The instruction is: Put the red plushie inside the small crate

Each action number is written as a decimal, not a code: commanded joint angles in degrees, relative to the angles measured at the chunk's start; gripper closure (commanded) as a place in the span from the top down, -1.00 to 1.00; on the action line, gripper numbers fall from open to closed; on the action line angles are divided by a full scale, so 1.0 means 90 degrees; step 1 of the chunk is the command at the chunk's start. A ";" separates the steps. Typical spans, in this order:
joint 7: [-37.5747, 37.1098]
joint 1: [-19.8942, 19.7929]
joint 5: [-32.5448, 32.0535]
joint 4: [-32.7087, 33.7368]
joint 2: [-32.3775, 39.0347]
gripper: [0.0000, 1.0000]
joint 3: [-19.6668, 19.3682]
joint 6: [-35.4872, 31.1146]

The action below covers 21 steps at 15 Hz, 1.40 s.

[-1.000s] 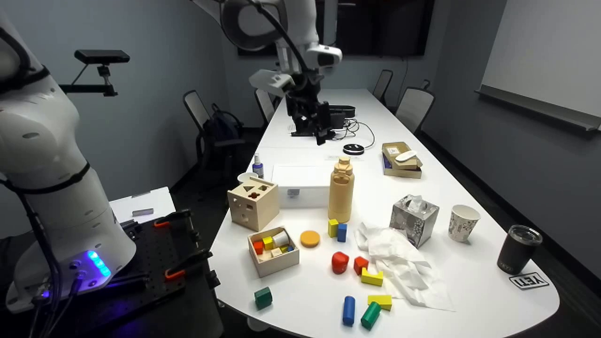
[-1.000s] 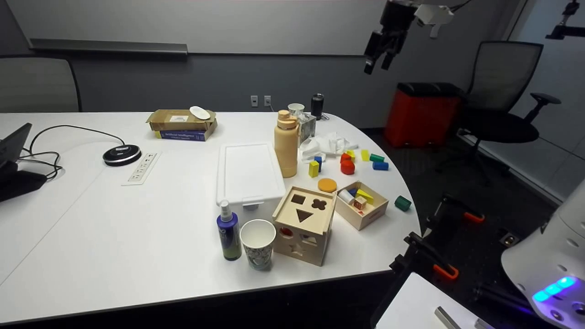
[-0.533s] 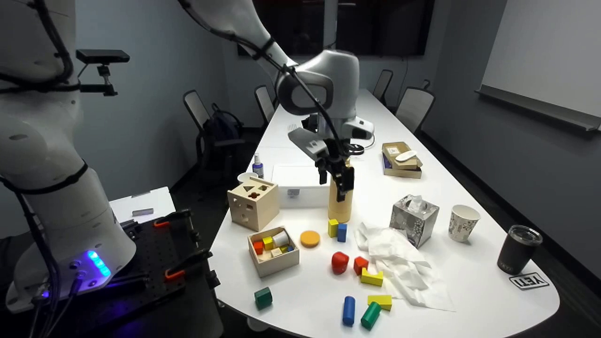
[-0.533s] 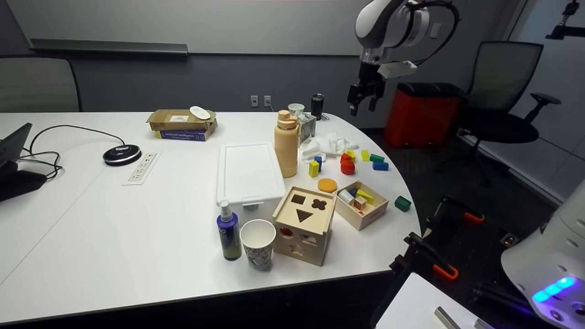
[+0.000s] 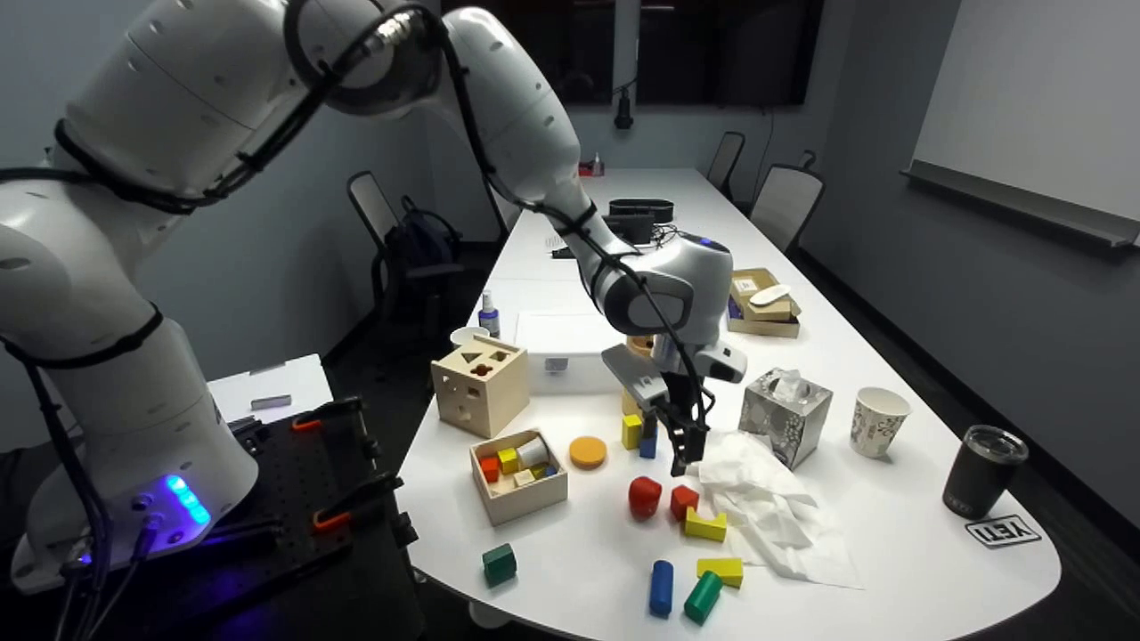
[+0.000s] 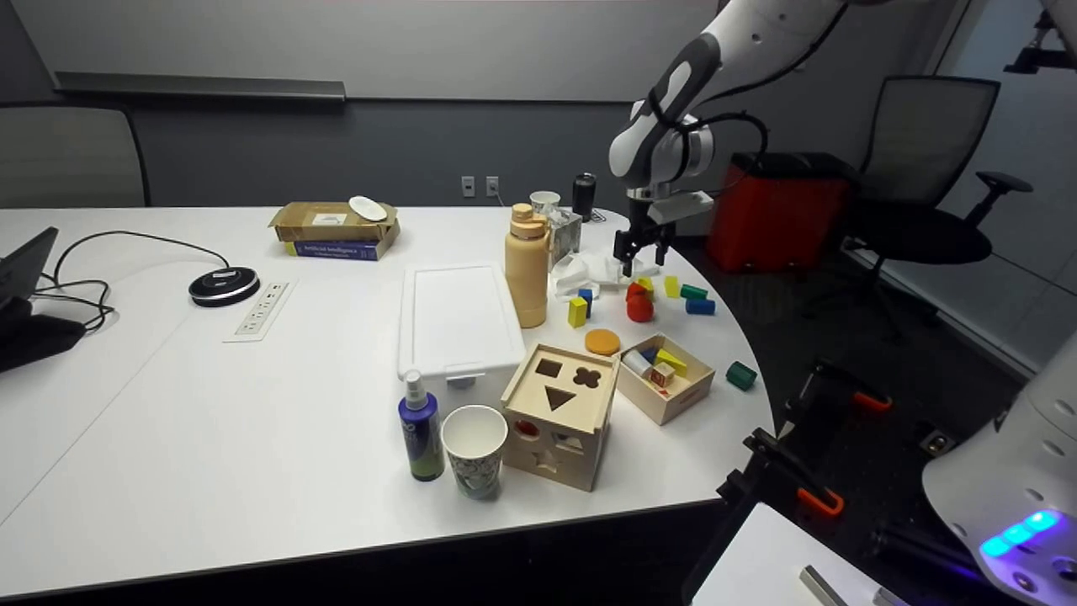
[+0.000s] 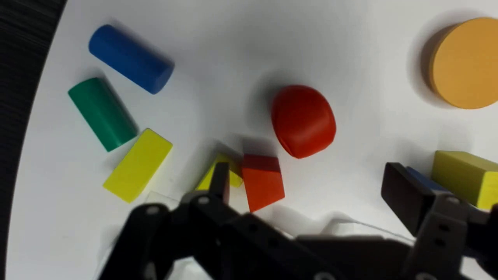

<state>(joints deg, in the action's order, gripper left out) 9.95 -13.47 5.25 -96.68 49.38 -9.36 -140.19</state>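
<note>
Plainly, the gripper [image 7: 310, 182] hangs over the table [image 5: 588, 570] with its fingers spread wide, and just past the tips in the wrist view lies the red plushie [image 7: 303, 121], a narrow gap from the red block [image 7: 266, 186], with bare white table on its other sides. Across more of that bare surface, beside the orange disc [image 5: 588, 452], sits the small crate [image 5: 530, 501], toy blocks [image 5: 508, 460] within its low rim and part of its floor showing; farther out, the green block [image 5: 500, 564] lies near the table's rounded edge.
</note>
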 commanded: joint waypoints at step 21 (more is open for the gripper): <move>-0.0508 0.0029 -0.0618 0.1408 0.1446 0.85 0.0054 0.1071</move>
<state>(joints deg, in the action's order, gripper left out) 7.08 -13.58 0.69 -83.27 62.95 -9.25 -129.90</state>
